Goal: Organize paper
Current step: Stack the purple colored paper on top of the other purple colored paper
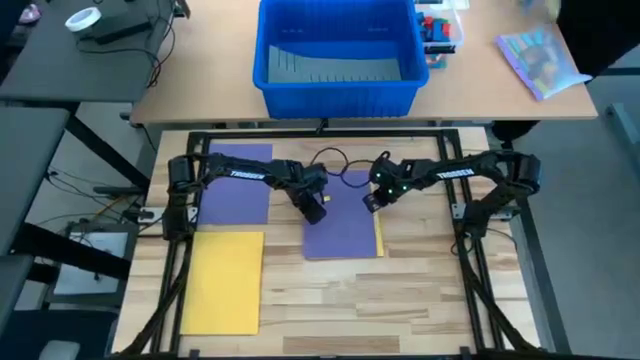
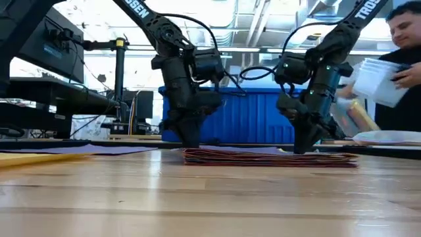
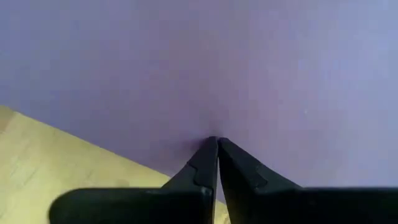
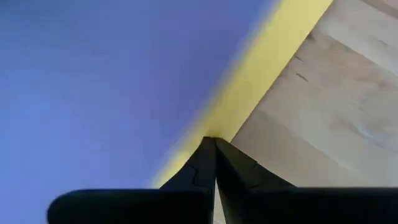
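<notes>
A stack of paper (image 1: 340, 232) lies at the table's middle, a purple sheet on top and a yellow sheet's edge (image 1: 378, 238) showing along its right side. In the low view the stack (image 2: 270, 158) lies flat on the wood. My left gripper (image 1: 318, 212) stands shut at the stack's left edge. My right gripper (image 1: 368, 201) stands shut at its right edge. A single purple sheet (image 1: 238, 185) and a single yellow sheet (image 1: 225, 280) lie flat on the table's left part. My left gripper sets its shut fingertips (image 3: 210, 149) down on the top purple sheet (image 3: 217, 124), close to its left edge, coming from above at a slant. The sheet lies flat on the stack. My right gripper sets its shut fingertips (image 4: 208, 149) on the stack's right border, where the yellow strip (image 4: 249, 93) shows beside the purple sheet. It comes from above at a slant.
A big blue bin (image 1: 335, 50) stands beyond the table's far edge, with a clear bag of colourful things (image 1: 540, 60) to its right. A person (image 2: 401, 59) holding a bag stands at the far right. Bare wood (image 1: 400, 310) lies near the front.
</notes>
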### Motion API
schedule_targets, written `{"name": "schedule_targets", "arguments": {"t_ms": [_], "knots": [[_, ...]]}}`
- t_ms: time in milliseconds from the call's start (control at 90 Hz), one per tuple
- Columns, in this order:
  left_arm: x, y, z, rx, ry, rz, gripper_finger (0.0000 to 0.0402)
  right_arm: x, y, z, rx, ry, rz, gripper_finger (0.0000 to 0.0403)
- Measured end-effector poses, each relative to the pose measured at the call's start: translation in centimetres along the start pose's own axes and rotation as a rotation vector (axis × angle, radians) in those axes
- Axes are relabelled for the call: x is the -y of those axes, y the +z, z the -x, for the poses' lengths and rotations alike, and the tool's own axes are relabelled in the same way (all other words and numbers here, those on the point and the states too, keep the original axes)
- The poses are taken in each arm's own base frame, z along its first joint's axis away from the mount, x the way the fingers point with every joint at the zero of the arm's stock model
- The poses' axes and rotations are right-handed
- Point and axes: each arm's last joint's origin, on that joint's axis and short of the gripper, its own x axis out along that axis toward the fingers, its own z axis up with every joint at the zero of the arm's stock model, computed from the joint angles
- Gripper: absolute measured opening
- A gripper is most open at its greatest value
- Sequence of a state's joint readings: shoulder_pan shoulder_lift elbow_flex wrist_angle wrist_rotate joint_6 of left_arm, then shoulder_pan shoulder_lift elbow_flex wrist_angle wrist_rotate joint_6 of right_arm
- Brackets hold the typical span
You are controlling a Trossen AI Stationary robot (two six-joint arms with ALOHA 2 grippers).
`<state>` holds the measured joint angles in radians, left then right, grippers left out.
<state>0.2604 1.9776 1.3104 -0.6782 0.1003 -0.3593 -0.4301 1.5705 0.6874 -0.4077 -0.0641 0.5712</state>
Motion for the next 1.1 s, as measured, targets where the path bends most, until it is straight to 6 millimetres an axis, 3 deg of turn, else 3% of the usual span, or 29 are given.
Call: {"name": "schedule_targets", "arguments": {"t_ms": [189,344,467,656,778,944,1100], "knots": [[-0.6,-1.3,0.2,-0.123,0.086,-0.019,0.0,2.0,-0.7,0.9,-0.086,-0.147,0.047,0.0],[-0.6,-1.2,0.4,-0.13,0.093,0.007,0.0,3.5,-1.0,2.7,-0.073,-0.199,0.007,0.0],[0.0,0.0,1.2,-0.085,0.084,0.013,0.0,3.4,-0.6,4.7,0.036,-0.13,-0.023,0.0],[1.4,3.0,4.3,0.079,0.024,-0.031,0.0,1.7,-0.1,6.3,0.188,0.036,-0.026,0.0],[2.8,3.7,4.5,0.161,-0.064,-0.081,0.0,0.7,0.2,5.9,0.224,0.077,-0.026,0.0],[4.1,2.7,2.2,0.16,-0.164,-0.128,0.0,-0.2,0.0,4.3,0.173,0.068,0.005,0.0],[3.4,2.0,1.0,0.124,-0.138,-0.158,0.0,-0.8,-0.4,2.0,0.094,0.029,0.083,0.0]]}}
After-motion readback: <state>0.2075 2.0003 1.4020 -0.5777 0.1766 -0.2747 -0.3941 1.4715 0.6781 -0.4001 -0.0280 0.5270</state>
